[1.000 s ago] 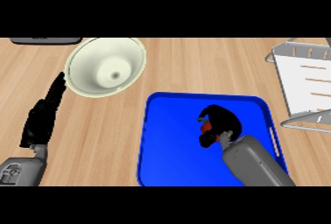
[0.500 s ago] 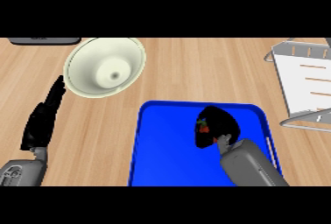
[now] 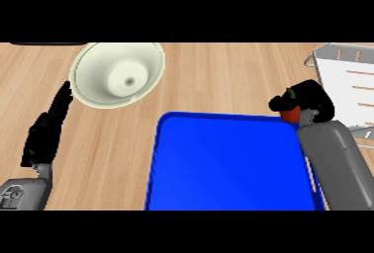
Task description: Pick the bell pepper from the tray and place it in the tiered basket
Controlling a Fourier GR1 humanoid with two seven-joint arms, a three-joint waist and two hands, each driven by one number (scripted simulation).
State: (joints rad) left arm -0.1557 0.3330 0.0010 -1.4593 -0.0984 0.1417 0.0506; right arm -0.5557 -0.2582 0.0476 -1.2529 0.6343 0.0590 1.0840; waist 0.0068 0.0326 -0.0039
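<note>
Right hand (image 3: 310, 99), fingers curled round the red bell pepper (image 3: 291, 112), holds it above the blue tray (image 3: 219, 163) corner near the tiered basket (image 3: 350, 84); risk: clipping the basket's rim; left hand (image 3: 45, 133) open, resting.

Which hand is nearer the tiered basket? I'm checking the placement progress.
The right hand, curled around the bell pepper, sits just beside the tiered basket, on its left edge. The left hand rests open far across the counter, left of the bowl.
</note>
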